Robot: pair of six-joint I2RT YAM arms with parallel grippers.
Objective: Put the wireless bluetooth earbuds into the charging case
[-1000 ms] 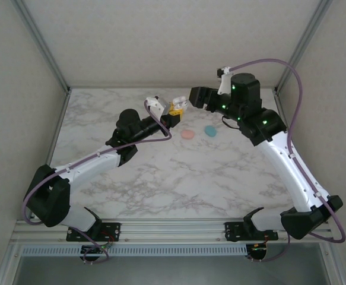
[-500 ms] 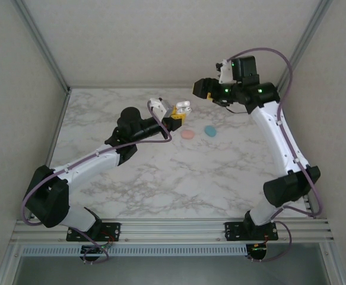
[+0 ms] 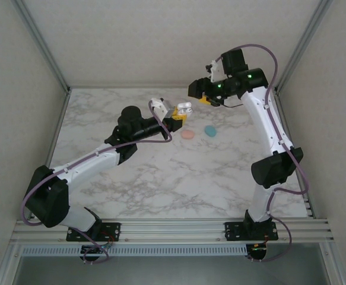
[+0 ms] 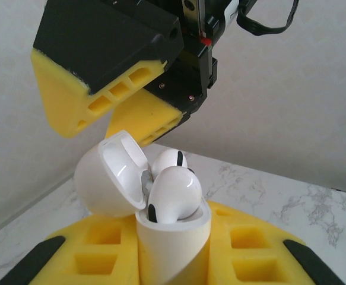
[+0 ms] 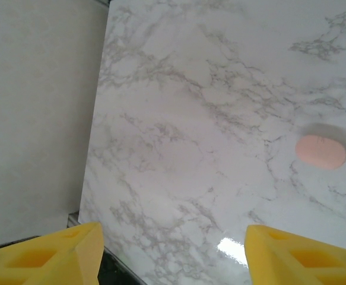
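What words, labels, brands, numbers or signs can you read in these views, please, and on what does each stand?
None can be read.
The case, the earbuds in it, the pink piece, the teal piece and the table bear no visible marking.
Any marking on the arms is too small to tell in the top view.

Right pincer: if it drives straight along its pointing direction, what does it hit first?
Right pincer likely meets bare marble table first, left of the pink oval piece; depth unclear.
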